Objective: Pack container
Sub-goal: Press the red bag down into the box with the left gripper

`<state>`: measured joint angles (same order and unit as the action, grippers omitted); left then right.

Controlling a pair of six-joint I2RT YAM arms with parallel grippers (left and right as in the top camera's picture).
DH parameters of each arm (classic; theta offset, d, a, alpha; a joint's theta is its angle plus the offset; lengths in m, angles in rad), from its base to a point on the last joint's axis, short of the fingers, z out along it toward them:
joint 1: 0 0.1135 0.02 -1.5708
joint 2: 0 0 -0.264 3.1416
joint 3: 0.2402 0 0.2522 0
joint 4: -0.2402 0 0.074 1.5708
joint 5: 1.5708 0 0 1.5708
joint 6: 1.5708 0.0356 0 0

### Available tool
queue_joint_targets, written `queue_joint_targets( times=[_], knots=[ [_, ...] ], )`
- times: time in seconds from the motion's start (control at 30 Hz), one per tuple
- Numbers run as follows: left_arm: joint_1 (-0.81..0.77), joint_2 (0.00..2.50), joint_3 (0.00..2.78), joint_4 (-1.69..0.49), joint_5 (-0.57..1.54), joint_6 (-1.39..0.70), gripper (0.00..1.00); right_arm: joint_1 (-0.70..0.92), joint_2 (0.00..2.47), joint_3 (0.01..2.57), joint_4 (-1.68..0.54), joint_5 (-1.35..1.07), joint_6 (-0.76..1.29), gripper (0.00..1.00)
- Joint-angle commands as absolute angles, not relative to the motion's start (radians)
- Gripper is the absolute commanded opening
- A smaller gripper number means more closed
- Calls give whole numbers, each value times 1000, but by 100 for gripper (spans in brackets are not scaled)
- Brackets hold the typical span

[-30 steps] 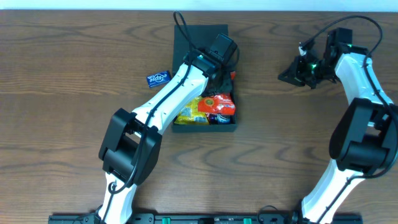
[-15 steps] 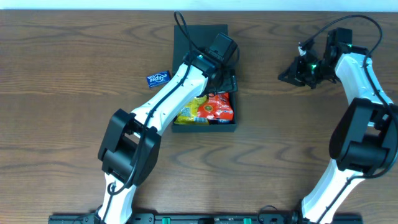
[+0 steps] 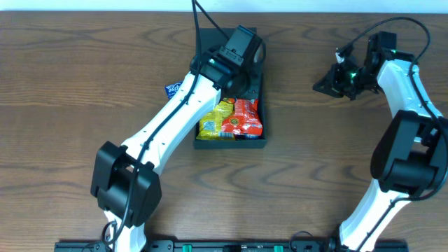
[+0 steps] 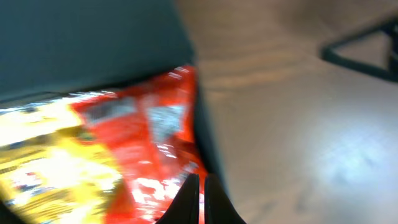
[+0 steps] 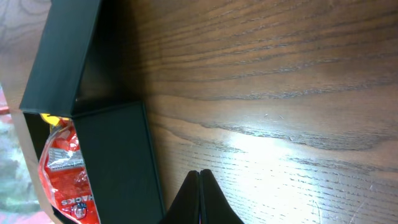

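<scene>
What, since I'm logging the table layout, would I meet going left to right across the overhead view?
blue packet → container, holding the yellow snack packet then the red snack packet → right gripper

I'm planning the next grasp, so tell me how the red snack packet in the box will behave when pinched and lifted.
The red packet looks crinkled, so it will probably sag rather than stay stiff. Its glossy film may slip in a pinch. Lying flat beside the yellow packet in the container, it seems unlikely to roll.
</scene>
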<state>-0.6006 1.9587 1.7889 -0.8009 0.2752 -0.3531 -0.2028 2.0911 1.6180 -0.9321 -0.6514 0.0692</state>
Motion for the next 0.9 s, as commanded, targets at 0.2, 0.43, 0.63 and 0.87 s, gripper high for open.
queue_joint_targets(
  times=[0.2,0.43,0.63,0.87],
  knots=[
    [-478,2021,1644,-692,754,-148,6,-216,2078,1632,-954,-662,50,1],
    [-396,2022,1464,-507,963,-127,6,-215,2078,1632,-958,-662,51,1],
    [-405,2025,1434,-493,913,-128,6,-215,2078,1632,-958,-662,51,2],
    [-413,2096,1433,-498,873,-181,6,-215,2078,1632,-966,-662,51,2]
  ],
)
